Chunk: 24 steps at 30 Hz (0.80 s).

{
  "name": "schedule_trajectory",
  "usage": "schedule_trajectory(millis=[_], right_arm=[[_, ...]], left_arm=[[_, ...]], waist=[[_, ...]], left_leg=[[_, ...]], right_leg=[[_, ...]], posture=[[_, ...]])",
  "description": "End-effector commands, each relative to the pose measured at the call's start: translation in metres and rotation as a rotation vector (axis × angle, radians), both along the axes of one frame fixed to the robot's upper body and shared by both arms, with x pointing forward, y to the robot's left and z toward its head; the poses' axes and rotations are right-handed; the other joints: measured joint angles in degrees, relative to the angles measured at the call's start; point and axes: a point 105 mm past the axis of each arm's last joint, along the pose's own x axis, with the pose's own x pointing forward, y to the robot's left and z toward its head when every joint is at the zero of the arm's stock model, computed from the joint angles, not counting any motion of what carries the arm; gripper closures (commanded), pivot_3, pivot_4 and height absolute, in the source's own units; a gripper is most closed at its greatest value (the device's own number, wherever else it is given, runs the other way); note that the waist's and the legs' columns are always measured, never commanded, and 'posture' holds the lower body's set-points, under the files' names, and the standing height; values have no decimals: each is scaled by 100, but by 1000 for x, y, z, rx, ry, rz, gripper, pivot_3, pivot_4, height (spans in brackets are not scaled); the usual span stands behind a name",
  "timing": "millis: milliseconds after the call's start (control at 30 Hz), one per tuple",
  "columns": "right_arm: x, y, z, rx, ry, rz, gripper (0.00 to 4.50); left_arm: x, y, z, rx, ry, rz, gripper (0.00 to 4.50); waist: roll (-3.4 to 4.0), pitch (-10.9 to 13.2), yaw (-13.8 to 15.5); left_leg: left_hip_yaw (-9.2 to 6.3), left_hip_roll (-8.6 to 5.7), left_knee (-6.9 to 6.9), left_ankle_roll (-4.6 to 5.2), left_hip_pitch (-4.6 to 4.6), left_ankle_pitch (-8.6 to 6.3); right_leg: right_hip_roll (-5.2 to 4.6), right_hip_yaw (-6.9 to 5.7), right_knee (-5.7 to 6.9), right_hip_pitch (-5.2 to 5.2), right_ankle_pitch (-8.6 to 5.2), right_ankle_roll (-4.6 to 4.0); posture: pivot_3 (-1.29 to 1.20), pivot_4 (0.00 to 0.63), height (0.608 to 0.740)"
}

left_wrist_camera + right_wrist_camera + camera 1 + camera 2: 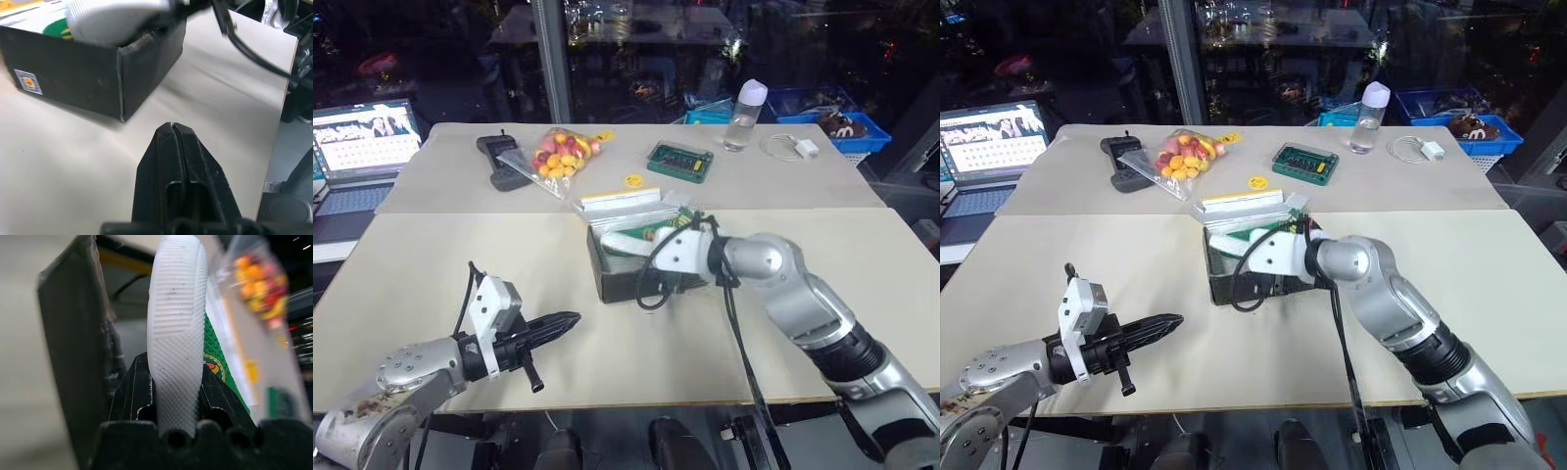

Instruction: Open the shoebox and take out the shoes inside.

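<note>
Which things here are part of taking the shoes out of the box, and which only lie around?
Job:
- shoebox, lid open
- shoe, sole clamped in right gripper

Lying about:
- bag of coloured balls
- green case
- bottle
- laptop
- white cable

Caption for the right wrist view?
Right tool clamped on a shoe sole, beside the open shoebox wall.

Bare table [450, 255] left of the shoebox [625, 277]; ball bag [558, 157], green case [680, 162] behind it.
</note>
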Motion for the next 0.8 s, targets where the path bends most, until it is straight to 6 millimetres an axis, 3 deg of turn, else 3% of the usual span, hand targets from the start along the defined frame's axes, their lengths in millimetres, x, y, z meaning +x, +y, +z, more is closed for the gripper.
schedule_trajectory(millis=[33, 133, 267, 433, 533, 700, 800], right_arm=[[4, -16, 33, 219, 24, -74, 3998], [8, -20, 31, 363, 109, -107, 3998], [24, -51, 30, 256, 12, -226, 3998], [44, -120, 52, 167, -125, -445, 3998], [57, -169, 51, 11, -220, -621, 3998], [65, -200, 37, -45, -221, -707, 3998], [69, -217, 6, -280, -234, -731, 3998]], left_arm=[[-3, -1, 8, -3, -37, -6, 4500], [-4, 0, 6, -4, -34, -6, 4500], [-3, 1, 4, -5, -33, -6, 4500], [-4, 2, 1, -5, -32, -8, 4500], [-4, 1, 1, -11, -33, -12, 4500], [-4, -2, 3, -18, -40, -27, 4500], [-4, -4, 5, -24, -45, -40, 4500]], waist=[[0, 0, 11], [-1, 0, 12], [-2, -1, 22], [-2, 0, 74], [-2, 0, 99], [-1, 1, 34], [0, 1, -2]], left_leg=[[1, -2, 1, 0, -2, 0], [2, -3, 5, 0, -4, 0], [1, -2, 4, 0, -2, 0], [6, -11, 6, -1, -4, 1], [11, -12, 6, -1, -3, 1], [19, -7, 2, 0, 4, 1], [19, -9, 3, 0, 6, 1]], right_leg=[[-1, 0, -1, 1, 0, 0], [-4, 0, -3, 4, 1, 1], [-3, 0, -1, 4, 0, 1], [-12, 2, -8, 4, -1, 0], [-12, 5, -8, 1, -1, -1], [-8, 12, -6, 1, -1, -1], [-9, 16, -1, 2, 1, 2]], posture=[[0, 150, 712], [0, 150, 712], [0, 150, 712], [0, 150, 712], [0, 150, 712], [0, 150, 712], [0, 150, 712]])
